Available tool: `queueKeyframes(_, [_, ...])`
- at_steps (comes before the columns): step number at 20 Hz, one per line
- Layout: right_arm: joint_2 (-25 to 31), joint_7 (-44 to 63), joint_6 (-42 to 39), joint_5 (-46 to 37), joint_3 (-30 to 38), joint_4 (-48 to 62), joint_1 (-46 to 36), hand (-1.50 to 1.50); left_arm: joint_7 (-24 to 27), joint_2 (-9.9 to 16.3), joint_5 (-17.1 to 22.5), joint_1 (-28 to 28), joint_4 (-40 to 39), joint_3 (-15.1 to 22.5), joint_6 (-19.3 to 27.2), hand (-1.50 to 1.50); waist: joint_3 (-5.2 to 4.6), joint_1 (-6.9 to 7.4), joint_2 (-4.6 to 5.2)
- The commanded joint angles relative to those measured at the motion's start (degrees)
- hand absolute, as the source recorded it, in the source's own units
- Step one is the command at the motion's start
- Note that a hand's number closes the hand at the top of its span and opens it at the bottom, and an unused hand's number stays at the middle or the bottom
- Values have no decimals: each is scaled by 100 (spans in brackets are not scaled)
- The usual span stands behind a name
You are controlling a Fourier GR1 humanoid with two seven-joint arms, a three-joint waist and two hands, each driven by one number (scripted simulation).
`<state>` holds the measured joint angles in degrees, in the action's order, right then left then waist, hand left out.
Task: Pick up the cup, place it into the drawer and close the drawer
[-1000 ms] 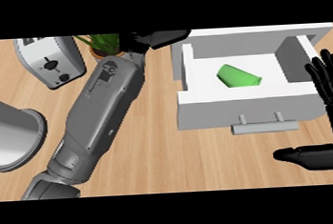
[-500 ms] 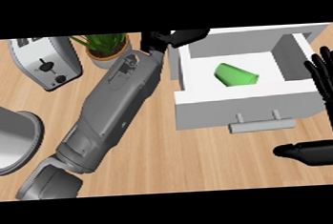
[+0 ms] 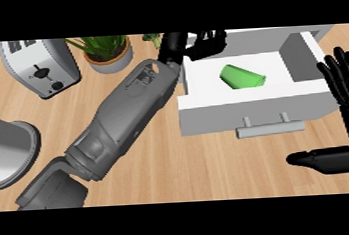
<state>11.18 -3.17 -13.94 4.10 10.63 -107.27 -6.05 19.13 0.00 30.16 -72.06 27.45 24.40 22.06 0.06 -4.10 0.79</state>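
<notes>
Left hand (image 3: pixel 197 44) empty, fingers relaxed, beside drawer (image 3: pixel 251 116), cup (image 3: pixel 242 77) lying inside

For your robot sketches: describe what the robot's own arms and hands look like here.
The left forearm is a bulky grey casing in segments, ending in a glossy black left hand. The right hand is likewise black, with slender fingers and a thick thumb. No cables show.

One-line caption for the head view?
Green cup lies in the open drawer; left hand at its back corner, right hand open.
</notes>
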Motion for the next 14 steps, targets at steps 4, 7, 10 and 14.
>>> queueKeyframes(4, [18, -329, -41, -17, 99, 406, -129, -150, -405, 0, 238, -187, -271, 812, 71, -150, 4, -40, 24])
queueKeyframes(7, [-126, -54, 84, -205, -223, 82, -194, -150, -456, 0, 247, 30, -257, 1285, 293, -150, 2, -146, 39])
queueKeyframes(10, [-43, 91, -39, 116, -35, -134, -49, -150, -425, 0, 178, -115, -497, 1386, 419, -150, 1, -145, 35])
queueKeyframes(14, [-14, 49, -11, 115, -24, 130, -454, -150, -243, 0, 533, -93, -114, 1428, 789, -150, 0, -142, 54])
